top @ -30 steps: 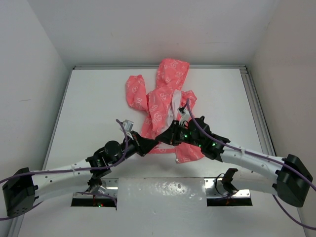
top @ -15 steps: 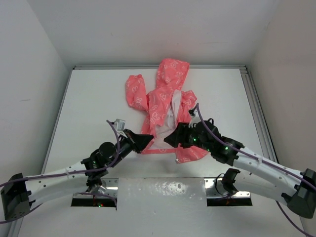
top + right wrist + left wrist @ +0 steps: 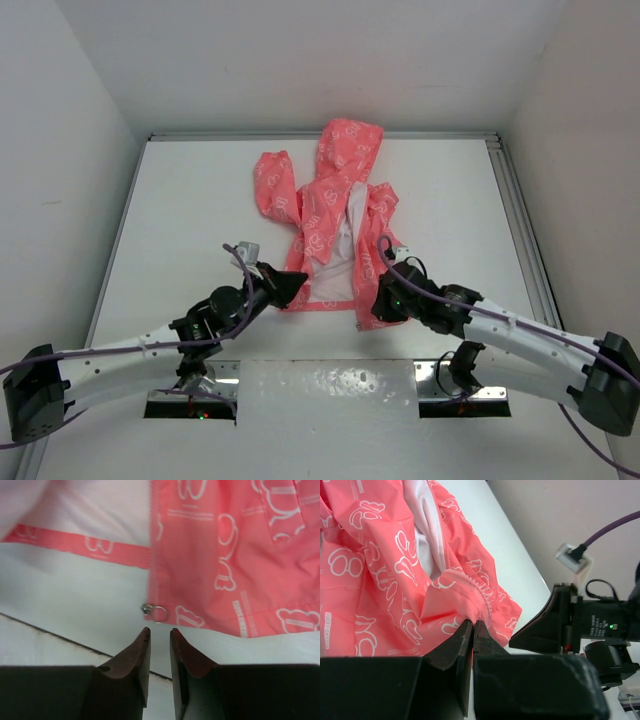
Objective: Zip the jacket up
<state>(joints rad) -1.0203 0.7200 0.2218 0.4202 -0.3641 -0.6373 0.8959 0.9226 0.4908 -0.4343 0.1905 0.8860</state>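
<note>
The coral-pink jacket [image 3: 320,215] lies open on the white table [image 3: 190,220], hood towards the back and white lining [image 3: 345,235] showing. My left gripper [image 3: 293,285] is shut on the jacket's bottom left front corner, pinching the zipper edge [image 3: 476,597] between its jaws. My right gripper [image 3: 375,300] is at the bottom corner of the right front panel. In the right wrist view it [image 3: 160,630] is slightly open and empty, just short of the metal slider with its ring pull [image 3: 154,611] on the hem of the jacket [image 3: 225,555]. The dark blue patch is not visible.
White walls close the table on three sides, with a metal rail [image 3: 520,220] along the right edge. A shiny plate [image 3: 330,385] lies between the arm bases at the near edge. A dark seam [image 3: 50,630] crosses the table under my right gripper.
The two grippers were together at the jacket's bottom middle. My right gripper has let go of the fabric and moved right and nearer. The hem now lies spread between them.
</note>
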